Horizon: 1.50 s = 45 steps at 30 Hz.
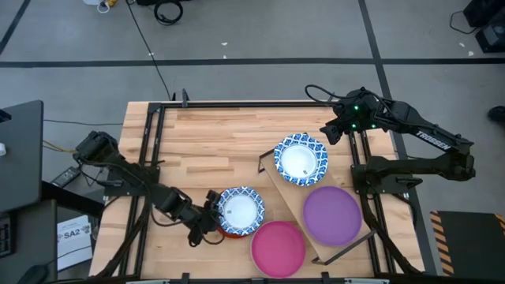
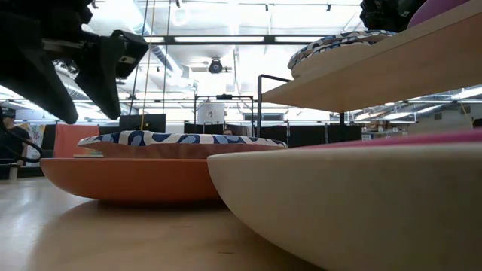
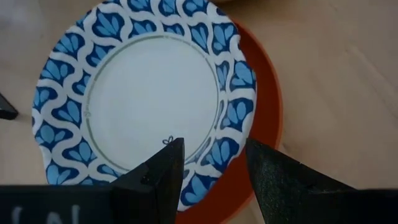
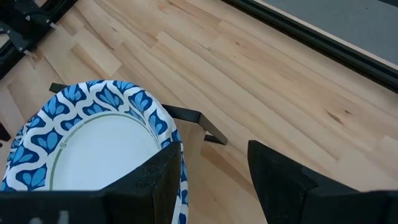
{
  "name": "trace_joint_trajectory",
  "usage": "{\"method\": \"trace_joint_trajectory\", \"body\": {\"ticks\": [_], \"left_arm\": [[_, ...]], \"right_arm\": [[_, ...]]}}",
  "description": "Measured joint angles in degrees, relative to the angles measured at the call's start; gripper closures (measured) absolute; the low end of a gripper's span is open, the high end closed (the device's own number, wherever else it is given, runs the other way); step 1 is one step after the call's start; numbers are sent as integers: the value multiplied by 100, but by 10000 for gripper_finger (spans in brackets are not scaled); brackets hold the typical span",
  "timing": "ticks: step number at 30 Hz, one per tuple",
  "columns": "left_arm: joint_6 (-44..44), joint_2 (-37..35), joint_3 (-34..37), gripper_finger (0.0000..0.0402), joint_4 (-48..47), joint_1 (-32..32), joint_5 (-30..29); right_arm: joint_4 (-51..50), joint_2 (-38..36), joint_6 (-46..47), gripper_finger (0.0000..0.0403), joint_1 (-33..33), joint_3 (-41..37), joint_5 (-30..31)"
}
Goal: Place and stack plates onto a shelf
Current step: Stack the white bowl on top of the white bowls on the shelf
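Observation:
A blue-and-white plate [image 1: 241,210] [image 3: 149,93] lies on the orange-red plate [image 3: 264,112] [image 2: 128,181] near the table's near edge. My left gripper [image 1: 211,208] [image 3: 214,163] is open and hovers over this blue-and-white plate's left rim, clear of it in the low view. The pink plate [image 1: 278,247] rests on the table beside them. On the slanted light-wood shelf [image 1: 276,189] sit another blue-and-white plate [image 1: 301,158] [image 4: 93,143] and the purple plate [image 1: 332,214]. My right gripper [image 1: 331,132] [image 4: 214,163] is open above the shelf's far end, beside that plate.
The shelf's black metal legs [image 4: 186,115] stand on the plank tabletop [image 1: 205,142]; its near leg [image 1: 343,251] sticks out by the pink plate. A black frame [image 1: 150,134] runs along the table's left and far edges. Bare wood lies in the table's far-left part.

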State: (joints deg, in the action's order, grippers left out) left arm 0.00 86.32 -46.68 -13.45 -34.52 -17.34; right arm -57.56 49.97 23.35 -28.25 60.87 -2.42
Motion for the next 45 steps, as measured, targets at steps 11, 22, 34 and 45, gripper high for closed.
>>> {"method": "trace_joint_trajectory", "body": {"ticks": [11, 22, 34, 45], "left_arm": [[494, 460, -2, 224, 101, 222, 481], [580, 787, -2, 247, 430, 249, 404], [580, 785, -2, 318, 435, 249, 397], [730, 776, -293, 365, 390, 246, 402]], "right_arm": [[0, 1, -2, 211, -2, 1, 0], [0, 1, -2, 211, -2, 1, 0], [0, 1, -2, 211, -2, 1, 2], [0, 1, -2, 211, 0, 1, 2]]}}
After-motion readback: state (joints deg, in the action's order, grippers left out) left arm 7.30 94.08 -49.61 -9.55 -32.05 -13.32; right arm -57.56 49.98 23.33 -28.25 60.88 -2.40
